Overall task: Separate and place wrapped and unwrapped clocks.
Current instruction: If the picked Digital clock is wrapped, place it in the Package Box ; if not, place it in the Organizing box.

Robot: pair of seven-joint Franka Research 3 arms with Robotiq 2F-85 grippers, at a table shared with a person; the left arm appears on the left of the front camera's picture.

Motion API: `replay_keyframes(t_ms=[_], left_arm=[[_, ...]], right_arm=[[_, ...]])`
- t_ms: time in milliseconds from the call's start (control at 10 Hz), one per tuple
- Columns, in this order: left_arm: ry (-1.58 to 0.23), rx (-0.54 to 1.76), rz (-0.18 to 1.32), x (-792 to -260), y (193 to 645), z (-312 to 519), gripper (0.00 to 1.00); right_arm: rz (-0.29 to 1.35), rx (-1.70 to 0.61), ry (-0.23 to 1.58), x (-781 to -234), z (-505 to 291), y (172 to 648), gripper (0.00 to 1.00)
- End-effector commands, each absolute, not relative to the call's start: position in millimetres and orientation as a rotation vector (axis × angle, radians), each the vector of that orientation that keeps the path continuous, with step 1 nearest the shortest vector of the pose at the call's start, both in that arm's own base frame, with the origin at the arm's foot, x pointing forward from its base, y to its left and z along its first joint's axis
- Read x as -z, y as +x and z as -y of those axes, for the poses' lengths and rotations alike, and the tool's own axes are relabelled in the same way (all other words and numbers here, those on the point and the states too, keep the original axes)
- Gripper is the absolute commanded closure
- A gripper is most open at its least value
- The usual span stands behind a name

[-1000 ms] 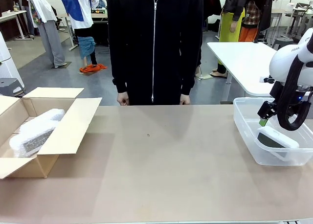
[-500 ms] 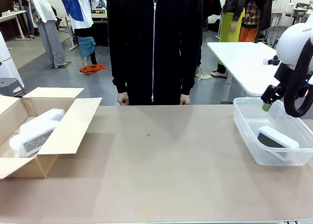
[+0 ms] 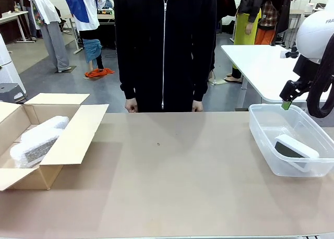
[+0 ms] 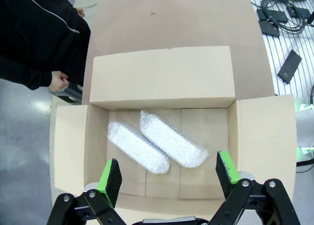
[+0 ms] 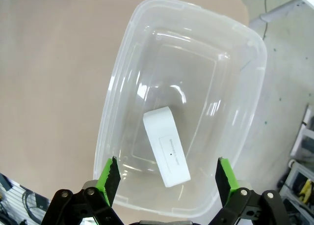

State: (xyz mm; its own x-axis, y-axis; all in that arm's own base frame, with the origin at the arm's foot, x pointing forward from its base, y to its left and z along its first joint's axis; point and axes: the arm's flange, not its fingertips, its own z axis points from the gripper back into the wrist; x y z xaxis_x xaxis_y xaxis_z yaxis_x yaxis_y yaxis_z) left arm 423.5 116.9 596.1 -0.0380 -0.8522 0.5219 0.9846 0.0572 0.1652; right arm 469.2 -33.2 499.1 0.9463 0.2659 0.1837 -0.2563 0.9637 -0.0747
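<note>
Three clocks sit sorted at opposite ends of the tan table (image 3: 172, 181): two bubble-wrapped clocks (image 4: 154, 147) lie side by side, touching, on the floor of the open cardboard box (image 4: 162, 77), directly below the left gripper (image 4: 168, 175), while the bare white clock (image 5: 167, 146) rests inside the clear plastic bin (image 5: 122, 97) directly beneath the right gripper (image 5: 164, 178). Both grippers hang above their containers with green pads spread wide and nothing between them; neither touches a clock or a wall. In the front view the right gripper (image 3: 285, 104) hovers above the bin's far rim, and a person in a black zip jacket (image 3: 164, 46) stands at the far edge of the table, hands (image 3: 130, 106) low at the table's edge.

Judged from how things lie, the separation looks complete, so the risks are small ones. A descent of the right arm from here could clip the bin's thin rim and shove or tip the light container, sliding the white clock about. On the left, the box's flaps are folded outward well below the fingers, but a low sideways move could catch one and drag the box. The person's hands are near the table, so any sweep across the middle would need care.
</note>
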Motion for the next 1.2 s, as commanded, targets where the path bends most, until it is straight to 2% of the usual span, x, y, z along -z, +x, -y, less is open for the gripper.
replay_keyframes(t_ms=[0,1100], left_arm=[[-0.292,1.535,0.579,-595.1,420.2,-118.5,0.0],[-0.292,1.535,0.579,-595.1,420.2,-118.5,0.0]], right_arm=[[0.184,-0.246,-0.076,-505.3,29.9,468.8,0.0],[0.195,-0.266,-0.052,-501.4,31.9,469.3,0.0]])
